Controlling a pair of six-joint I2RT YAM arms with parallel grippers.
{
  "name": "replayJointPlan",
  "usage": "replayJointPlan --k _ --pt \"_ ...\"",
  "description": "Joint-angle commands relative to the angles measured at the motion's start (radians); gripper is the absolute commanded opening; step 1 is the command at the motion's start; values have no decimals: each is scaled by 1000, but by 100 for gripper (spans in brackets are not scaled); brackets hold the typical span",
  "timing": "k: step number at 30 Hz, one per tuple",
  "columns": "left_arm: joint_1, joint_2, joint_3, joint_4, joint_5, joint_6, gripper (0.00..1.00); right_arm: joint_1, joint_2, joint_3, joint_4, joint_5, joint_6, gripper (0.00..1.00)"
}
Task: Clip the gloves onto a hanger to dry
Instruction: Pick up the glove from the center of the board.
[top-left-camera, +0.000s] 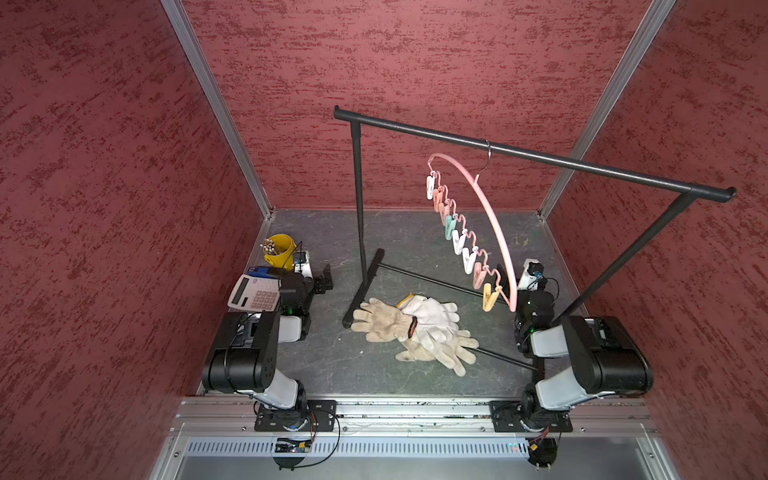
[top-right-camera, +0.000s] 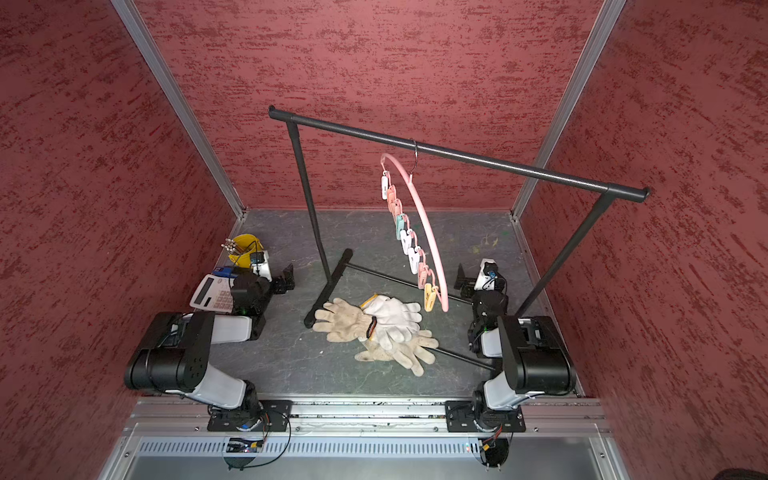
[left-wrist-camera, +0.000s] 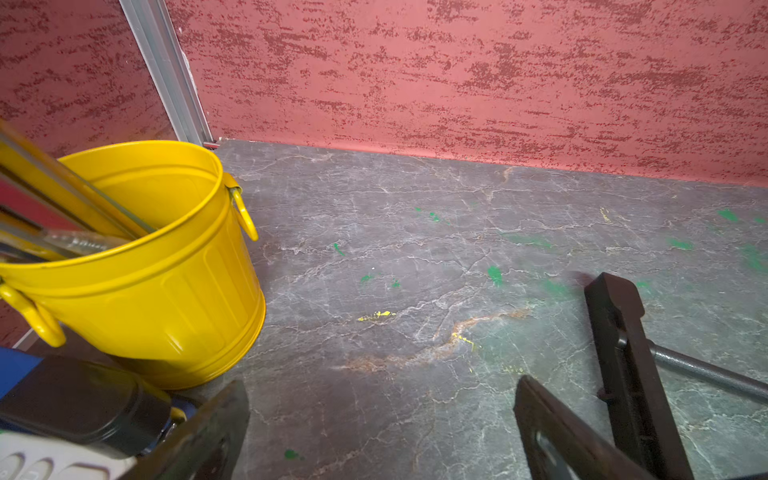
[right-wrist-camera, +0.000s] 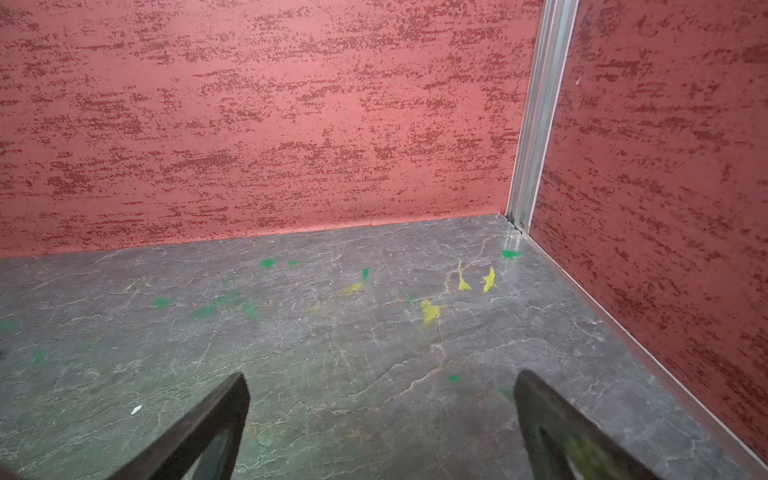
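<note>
Both arms sit folded back at the near corners. The left hand (left-wrist-camera: 380, 395) hovers low over the counter (left-wrist-camera: 374, 249), fingers spread wide and holding nothing. A yellow bucket (left-wrist-camera: 166, 270) full of sticks stands just beside it, and in a top view a calculator (top-left-camera: 253, 293) lies next to that arm. On the other side, the right hand (right-wrist-camera: 382, 380) is spread wide and empty too, pointing toward the back corner.

The gloves (top-left-camera: 415, 328) lie in a loose heap mid-counter, between the two arms and well apart from either hand. A dirty cream one with a dark red-black cuff lies on the left arm's side, a whiter one with yellow edging overlaps it, and more cream ones lie beneath. The heap lies across the nearer floor rod of the black rack (top-left-camera: 540, 160).

Above, the pink hanger (top-left-camera: 496, 226) hangs by its hook from the rack's top bar, with its row of pastel clothespins (top-left-camera: 457, 243) dangling.
</note>
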Motion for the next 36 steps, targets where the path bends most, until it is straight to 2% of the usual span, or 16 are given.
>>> replayJointPlan --k 1,20,22,24,26,29,31,32,33,35,36 --pt "-1 -1 0 17 -2 -3 100 -3 1 -3 33 -8 -10 99" --pt "-3 0 0 17 -2 -3 100 -3 3 1 28 -10 -9 99" --pt "3 -1 3 11 7 -4 100 -4 -11 -5 36 23 -4 99" --pt "-4 -19 -1 11 -13 -1 100 -3 -92 25 -81 87 21 99" --pt "-21 -104 23 -110 -77 -5 100 -4 -203 109 -300 82 26 99" --pt "-23 -266 142 -456 -126 -62 100 -4 -364 253 -649 23 117 99" --pt "-14 -338 260 -744 -207 -260 100 -2 -452 333 -838 -12 221 99" --pt "-12 -354 327 -946 -312 -473 100 -4 -496 366 -929 -17 299 99" --pt "0 -361 388 -1118 -348 -640 100 -3 -538 389 -1020 -27 376 99" --pt "55 -393 410 -1150 -113 -583 100 -4 -618 385 -1073 -117 431 99" --pt "60 -422 393 -1144 -63 -596 100 -4 -662 362 -1065 -166 457 99"
